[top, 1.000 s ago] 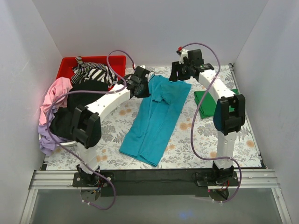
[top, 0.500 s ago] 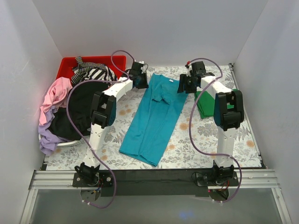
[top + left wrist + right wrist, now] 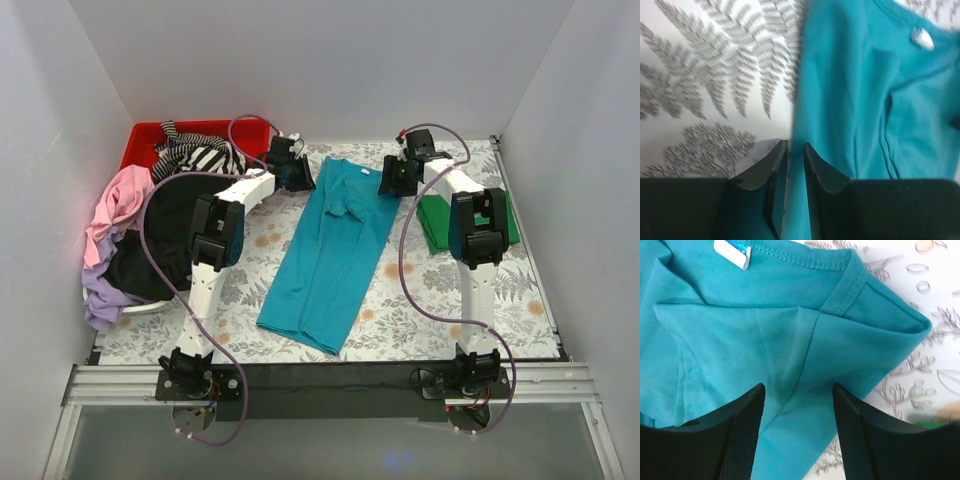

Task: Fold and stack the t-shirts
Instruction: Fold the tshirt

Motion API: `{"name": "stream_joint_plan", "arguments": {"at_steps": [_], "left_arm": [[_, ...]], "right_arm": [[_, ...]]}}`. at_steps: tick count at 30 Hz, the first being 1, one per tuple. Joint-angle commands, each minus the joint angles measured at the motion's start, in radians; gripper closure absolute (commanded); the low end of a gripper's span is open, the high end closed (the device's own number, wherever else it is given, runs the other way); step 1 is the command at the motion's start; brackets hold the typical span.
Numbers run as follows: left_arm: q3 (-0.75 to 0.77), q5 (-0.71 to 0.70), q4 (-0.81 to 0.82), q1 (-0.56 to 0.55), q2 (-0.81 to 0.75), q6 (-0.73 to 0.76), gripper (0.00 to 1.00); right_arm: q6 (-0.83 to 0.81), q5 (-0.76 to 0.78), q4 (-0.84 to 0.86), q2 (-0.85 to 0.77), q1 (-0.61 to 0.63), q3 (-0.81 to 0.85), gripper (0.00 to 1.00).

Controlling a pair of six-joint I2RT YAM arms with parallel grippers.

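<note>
The teal t-shirt (image 3: 325,250) lies folded into a long strip down the middle of the table, collar at the far end. My left gripper (image 3: 300,178) hovers at its far left edge. In the left wrist view the jaws (image 3: 795,147) are nearly shut, with a thin gap over the cloth edge (image 3: 850,90) and nothing gripped. My right gripper (image 3: 388,184) is open over the collar's right shoulder; its fingers straddle the teal cloth (image 3: 790,340) in the right wrist view (image 3: 799,390). A folded bright green t-shirt (image 3: 436,228) lies at the right, partly behind the right arm.
A red bin (image 3: 145,135) stands at the far left, with a striped shirt (image 3: 200,157) over its rim. A pile of pink (image 3: 118,200), black (image 3: 165,235) and lilac (image 3: 100,300) shirts lies along the left edge. White walls enclose the floral table (image 3: 420,300).
Both arms have come down and settled at the teal shirt's collar end, the left at its left edge, the right lowered from above to its right shoulder.
</note>
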Motion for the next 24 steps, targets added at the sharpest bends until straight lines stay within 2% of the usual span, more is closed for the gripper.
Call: {"name": "stream_joint_plan", "arguments": {"at_steps": [1,6,7,10,14,15,17,19,24], "left_arm": [[-0.084,0.117,0.080,-0.007,-0.122,-0.006,0.81],[-0.098,0.057,0.032,-0.005,-0.146,-0.064,0.81],[-0.111,0.025,0.020,-0.007,-0.155,-0.099,0.81],[-0.255,-0.036,0.026,-0.007,-0.243,-0.144,0.82],[-0.456,-0.196,0.032,-0.005,-0.370,-0.198,0.83],[-0.522,-0.205,0.034,-0.007,-0.393,-0.201,0.83],[-0.571,-0.267,0.034,-0.007,-0.457,-0.212,0.83],[-0.611,-0.270,0.044,-0.007,-0.491,-0.203,0.83],[-0.552,-0.189,0.051,-0.007,-0.499,-0.161,0.83]], "right_arm": [[0.003,0.001,-0.061,0.093,0.005,0.074,0.37],[-0.014,-0.065,-0.127,0.240,0.006,0.248,0.37],[-0.021,-0.099,-0.137,0.263,0.006,0.322,0.37],[-0.037,-0.155,-0.167,0.348,0.005,0.447,0.36],[-0.038,-0.203,-0.168,0.411,0.006,0.507,0.36],[-0.045,-0.214,-0.164,0.415,0.005,0.510,0.36],[-0.054,-0.216,-0.153,0.420,0.005,0.510,0.36],[-0.061,-0.209,-0.139,0.405,0.003,0.492,0.36],[-0.064,-0.209,0.053,0.186,-0.001,0.270,0.36]]}}
